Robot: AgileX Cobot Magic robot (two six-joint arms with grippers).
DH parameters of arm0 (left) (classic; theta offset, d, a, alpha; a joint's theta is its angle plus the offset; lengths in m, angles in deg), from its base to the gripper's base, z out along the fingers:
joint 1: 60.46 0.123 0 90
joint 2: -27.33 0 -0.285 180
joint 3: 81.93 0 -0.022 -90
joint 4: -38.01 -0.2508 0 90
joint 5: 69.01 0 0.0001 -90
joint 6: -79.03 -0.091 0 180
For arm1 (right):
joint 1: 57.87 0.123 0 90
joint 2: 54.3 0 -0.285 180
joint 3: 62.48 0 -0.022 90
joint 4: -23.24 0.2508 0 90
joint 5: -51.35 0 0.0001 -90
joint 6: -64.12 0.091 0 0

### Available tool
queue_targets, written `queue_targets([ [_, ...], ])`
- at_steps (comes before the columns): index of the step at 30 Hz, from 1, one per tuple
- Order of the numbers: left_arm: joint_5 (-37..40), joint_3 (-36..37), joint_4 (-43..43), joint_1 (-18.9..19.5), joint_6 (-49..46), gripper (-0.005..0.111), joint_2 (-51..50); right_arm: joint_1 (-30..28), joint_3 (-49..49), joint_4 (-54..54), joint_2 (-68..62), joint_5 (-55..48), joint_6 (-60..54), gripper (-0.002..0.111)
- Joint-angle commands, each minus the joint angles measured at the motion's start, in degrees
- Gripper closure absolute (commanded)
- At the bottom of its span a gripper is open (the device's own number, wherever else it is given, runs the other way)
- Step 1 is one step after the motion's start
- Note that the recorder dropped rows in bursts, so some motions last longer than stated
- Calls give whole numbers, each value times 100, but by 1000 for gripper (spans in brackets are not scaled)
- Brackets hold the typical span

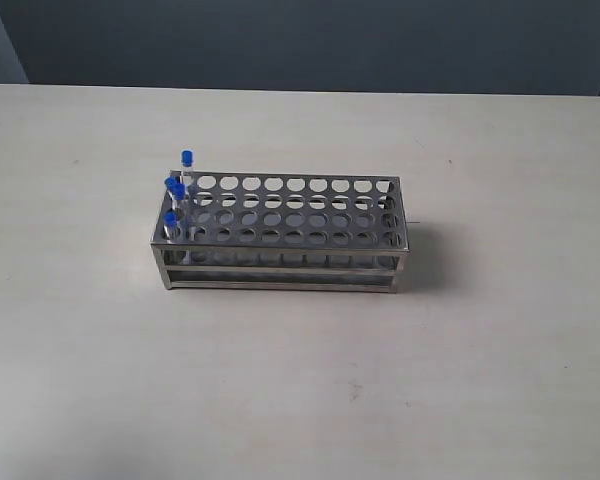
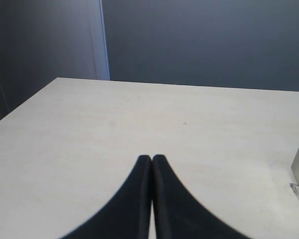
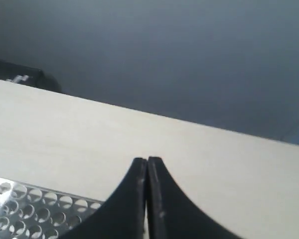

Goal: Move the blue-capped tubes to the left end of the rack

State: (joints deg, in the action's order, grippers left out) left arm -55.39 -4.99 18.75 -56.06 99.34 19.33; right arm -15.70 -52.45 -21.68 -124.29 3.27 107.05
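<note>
The desk (image 1: 280, 400) carries only the rack (image 1: 280, 262), which is set near its middle with its long side across the exterior view. All four blue-capped tubes (image 1: 178, 190) are stood in holes at the rack's left end, so the task is judged done or nearly so. What is called for now is a check that each tube is seated fully, since the farthest one is seen standing higher than the rest. The left pincer (image 2: 152, 158) is pressed together over bare desk, with nothing pinched. The right pincer (image 3: 147, 160) is likewise pressed together and empty, the rack's pierced top plate showing just beside it. Nothing is seen in the way; the tubes should not be brushed by either arm.
</note>
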Motion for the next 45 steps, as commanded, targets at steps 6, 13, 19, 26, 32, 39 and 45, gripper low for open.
queue_targets([
  [6,0,19,13,-53,6,106,21,-479,540,62,687,-733,23,108],
  [13,14,19,31,-53,6,106,21,-2489,3953,4877,2248,4560,-5259,108],
  [19,14,19,31,-53,6,106,21,-3429,5915,7045,3779,7008,-6695,108],
  [26,14,19,31,-53,6,106,21,-4265,6520,5662,4976,6361,-5199,108],
  [32,14,19,31,-53,6,106,21,-4864,6520,5200,5436,4562,-4697,108],
  [39,14,19,31,-53,6,106,21,-5011,6597,4759,6127,3006,-4697,108],
  [45,14,19,31,-53,6,106,21,-5011,6720,4736,6220,3027,-4445,108],
])
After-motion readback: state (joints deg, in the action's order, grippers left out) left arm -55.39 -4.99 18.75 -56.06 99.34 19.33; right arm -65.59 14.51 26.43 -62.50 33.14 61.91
